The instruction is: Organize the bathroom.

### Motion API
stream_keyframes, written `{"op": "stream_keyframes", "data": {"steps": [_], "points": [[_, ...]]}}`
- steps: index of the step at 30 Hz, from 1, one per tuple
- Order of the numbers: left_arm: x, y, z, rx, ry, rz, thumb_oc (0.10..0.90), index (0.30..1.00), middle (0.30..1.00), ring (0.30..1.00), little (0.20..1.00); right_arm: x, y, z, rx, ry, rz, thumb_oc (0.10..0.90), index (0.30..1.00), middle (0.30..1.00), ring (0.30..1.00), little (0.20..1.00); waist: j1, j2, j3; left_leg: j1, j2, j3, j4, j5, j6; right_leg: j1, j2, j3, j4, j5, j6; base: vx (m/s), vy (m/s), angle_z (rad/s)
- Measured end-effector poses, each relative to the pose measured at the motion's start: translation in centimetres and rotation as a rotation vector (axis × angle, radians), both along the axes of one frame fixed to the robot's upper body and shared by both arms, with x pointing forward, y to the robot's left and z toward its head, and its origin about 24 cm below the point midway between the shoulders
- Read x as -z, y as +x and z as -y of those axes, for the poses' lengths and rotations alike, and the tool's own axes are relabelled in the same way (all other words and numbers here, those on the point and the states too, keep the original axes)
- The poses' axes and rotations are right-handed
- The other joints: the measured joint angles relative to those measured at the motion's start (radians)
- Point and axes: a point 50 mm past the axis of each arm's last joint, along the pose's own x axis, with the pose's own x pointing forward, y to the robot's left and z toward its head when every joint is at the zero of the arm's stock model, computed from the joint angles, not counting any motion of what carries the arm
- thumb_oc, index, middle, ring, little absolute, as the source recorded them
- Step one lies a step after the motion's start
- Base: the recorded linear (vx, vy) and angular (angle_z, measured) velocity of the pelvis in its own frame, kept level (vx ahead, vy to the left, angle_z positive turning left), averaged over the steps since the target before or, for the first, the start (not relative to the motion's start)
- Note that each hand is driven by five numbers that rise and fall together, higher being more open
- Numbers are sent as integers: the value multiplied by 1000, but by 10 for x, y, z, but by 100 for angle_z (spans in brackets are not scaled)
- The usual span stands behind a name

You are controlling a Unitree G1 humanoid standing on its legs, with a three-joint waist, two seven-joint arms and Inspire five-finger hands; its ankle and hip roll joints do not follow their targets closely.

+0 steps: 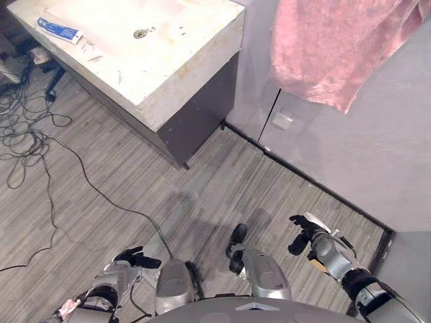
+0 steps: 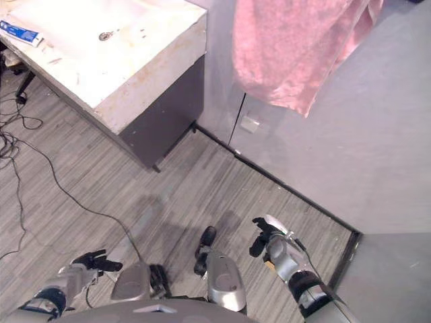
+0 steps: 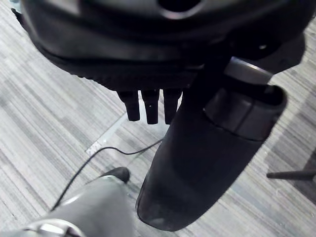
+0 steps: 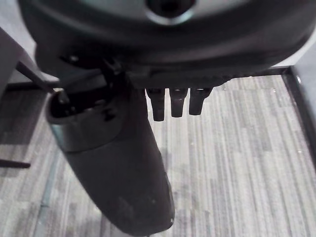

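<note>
Toothpaste, a blue-and-white tube (image 1: 59,30), lies loose on the white stone sink counter (image 1: 175,81), left of the drain; pink terry towel (image 1: 330,50) hangs nearby. Left hand (image 1: 131,259) and right hand (image 1: 303,235) hang low, relaxed, empty. Reaching from here, I'd guess, could nudge the tube off.

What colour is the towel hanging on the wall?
Pink. The towel shows best in the right eye view, hanging against the grey wall.
</note>
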Motion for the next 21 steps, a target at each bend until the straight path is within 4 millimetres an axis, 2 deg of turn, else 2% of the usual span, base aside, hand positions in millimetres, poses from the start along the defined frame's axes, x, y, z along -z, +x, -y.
{"op": "stream_keyframes", "data": {"steps": [1, 2, 4, 5, 7, 9, 10, 11, 12, 13, 14, 15, 16, 17, 18, 21], "points": [[-2, 6, 6, 34, -8, 21, 800, 900, 900, 900, 900, 1, -4, 3, 8, -8, -11, 800, 900, 900, 900, 900, 3, 4, 4, 31, -32, 3, -112, -12, 23, -29, -17, 1, 26, 2, 3, -238, 121, 41], [-7, 18, 11, 52, -22, 62, 800, 900, 900, 900, 900, 4, -7, 1, 9, -2, -15, 800, 900, 900, 900, 900, 3, -12, 15, 50, -85, -1, -220, 3, 60, -66, -55, 4, 56, 17, 24, -233, 93, 25], [-7, 21, 14, 53, -31, 74, 800, 900, 900, 900, 900, 6, -10, -2, 5, 10, -22, 800, 900, 900, 900, 900, 2, -26, 24, 46, -116, -19, -242, 23, 84, -71, -79, 17, 54, 46, 67, -201, 57, 25], [-6, 17, 13, 43, -35, 68, 800, 900, 900, 900, 900, 10, -18, -4, 5, 22, -43, 800, 900, 900, 900, 900, 2, -33, 27, 46, -136, -34, -245, 35, 93, -69, -84, 47, 44, 69, 106, -170, 34, 20], [-4, 10, 9, 28, -26, 58, 800, 900, 900, 900, 900, 12, -22, -6, -1, 35, -57, 800, 900, 900, 900, 900, 0, -37, 31, 41, -153, -44, -249, 44, 106, -72, -82, 97, 22, 83, 143, -129, 20, 22], [-1, 0, 5, 16, -14, 33, 800, 900, 900, 900, 900, 14, -26, -7, -4, 44, -72, 800, 900, 900, 900, 900, -6, -36, 36, 35, -167, -58, -249, 56, 119, -70, -69, 174, -4, 95, 162, -177, -5, 42], [2, -9, 3, 8, -10, 11, 800, 900, 900, 900, 900, 15, -30, -6, -2, 49, -78, 800, 900, 900, 900, 900, -14, -27, 44, 12, -173, -94, -232, 65, 130, -68, -58, 286, 2, 121, 179, -225, -36, 62], [3, -11, 2, 6, -10, 2, 800, 900, 900, 900, 900, 15, -31, -6, -1, 49, -80, 800, 900, 900, 900, 900, -15, -20, 47, 4, -172, -107, -224, 67, 131, -72, -61, 335, 14, 124, 181, -239, -76, 70], [3, -12, 3, 9, -12, -6, 800, 900, 900, 900, 900, 16, -32, -5, 2, 47, -84, 800, 900, 900, 900, 900, -18, -1, 61, 1, -165, -137, -222, 68, 133, -79, -61, 447, 53, 131, 187, -92, -40, 125], [0, 0, 6, 38, -16, 0, 800, 900, 900, 900, 900, 16, -30, -3, 15, 38, -74, 800, 900, 900, 900, 900, -59, 57, 84, -19, -143, -266, -222, 82, 139, -98, -9, 681, 143, 80, 190, -54, -42, 186], [0, 2, 5, 47, -19, -19, 800, 900, 900, 900, 900, 20, -35, -4, 26, 35, -82, 800, 900, 900, 900, 900, -91, 90, 84, -32, -119, -333, -230, 104, 136, -79, 33, 760, 139, 12, 183, -2, -18, 237], [-1, 6, 2, 56, -11, -24, 800, 900, 900, 900, 900, 25, -39, -7, 38, 43, -104, 800, 900, 900, 900, 900, -107, 104, 72, -36, -111, -377, -266, 124, 144, -59, 53, 747, 119, -11, 182, 4, -31, 174], [-4, 8, -4, 64, 10, -24, 800, 900, 900, 900, 900, 29, -42, -12, 47, 59, -118, 800, 900, 900, 900, 900, -93, 86, 60, -24, -120, -389, -305, 146, 143, -47, 60, 735, 110, -21, 181, -27, -21, 121], [-6, 4, -16, 54, 49, -40, 800, 900, 900, 900, 900, 36, -45, -21, 58, 71, -127, 800, 900, 900, 900, 900, -70, 27, 29, -25, -165, -406, -322, 158, 123, -31, 36, 722, 96, -85, 149, -46, -9, 50], [-4, 2, -14, 43, 51, -52, 800, 900, 900, 900, 900, 32, -33, -22, 50, 65, -86, 800, 900, 900, 900, 900, -71, 40, 33, -36, -157, -406, -319, 159, 118, -35, 33, 715, 89, -75, 160, -48, 4, 31], [5, -4, 3, 36, 12, -94, 800, 900, 900, 900, 900, 25, -17, -19, 51, 43, -31, 800, 900, 900, 900, 900, -99, 69, 28, -60, -139, -414, -312, 158, 109, -11, 37, 670, 46, -60, 156, -11, 20, 36]]}}
